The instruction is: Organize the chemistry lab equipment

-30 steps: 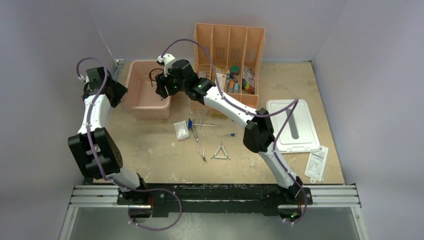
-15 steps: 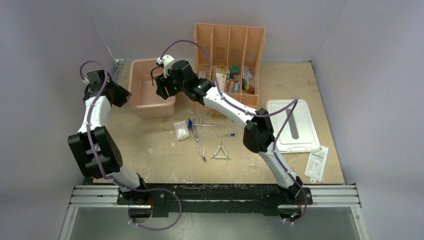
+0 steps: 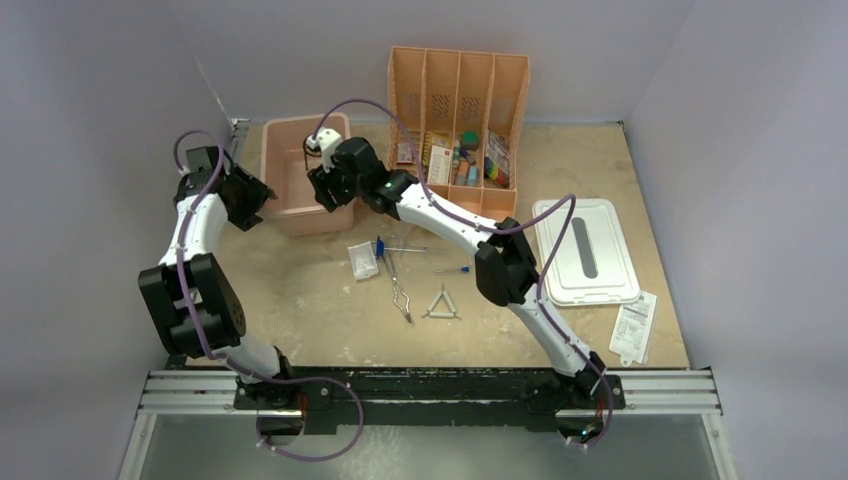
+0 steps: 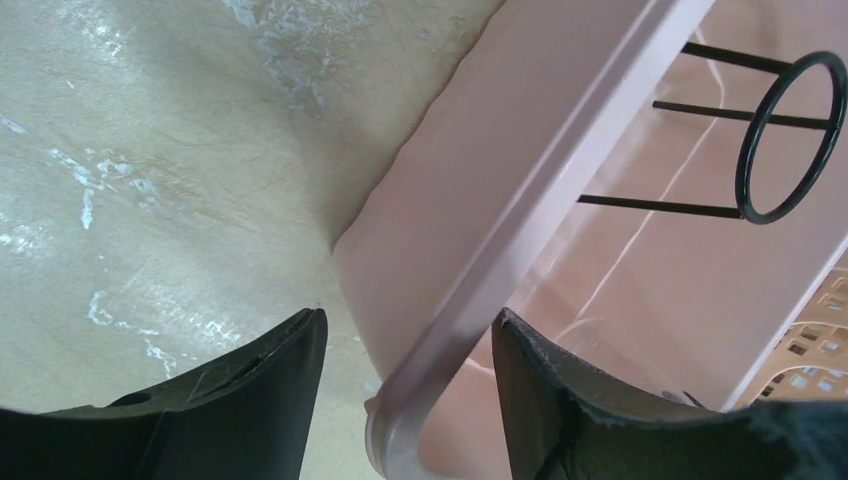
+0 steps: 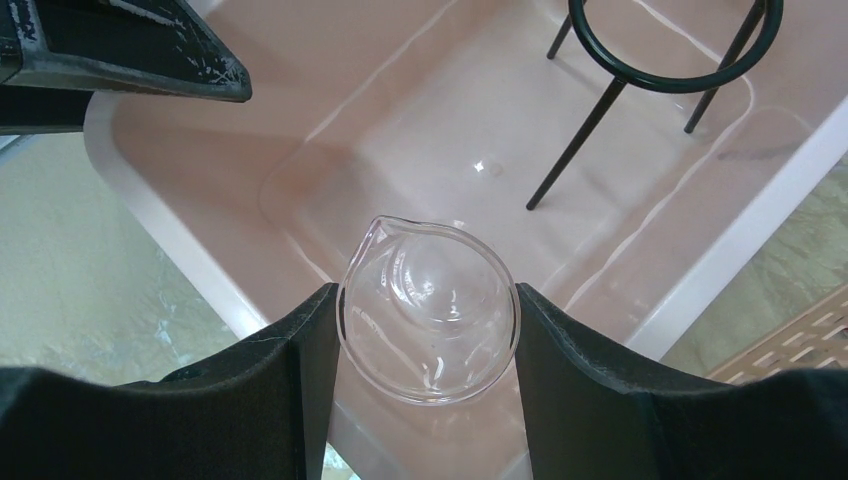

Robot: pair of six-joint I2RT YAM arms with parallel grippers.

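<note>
The pink bin (image 3: 290, 212) stands at the back left. My left gripper (image 3: 255, 192) straddles its left rim (image 4: 560, 215), with the jaws part open around the wall (image 4: 405, 325). My right gripper (image 3: 322, 188) is shut on a small clear glass beaker (image 5: 430, 320) and holds it over the bin's near corner (image 5: 428, 300). The black wire ring tripod (image 5: 578, 146) stands inside the bin and also shows in the left wrist view (image 4: 650, 205). Metal tongs (image 3: 398, 285), a white triangle (image 3: 442, 305), a clear packet (image 3: 363, 260) and thin blue-capped tubes (image 3: 381, 246) lie on the table's middle.
An orange divider rack (image 3: 458, 100) with colourful small items stands at the back, right of the bin. The white lid (image 3: 585, 250) lies at the right, with a paper packet (image 3: 633, 328) near it. The left gripper's finger (image 5: 130, 50) shows in the right wrist view's top left.
The pink bin has swung round and shifted right with my left gripper on its rim. My right gripper has come a little nearer and lower with the beaker.
</note>
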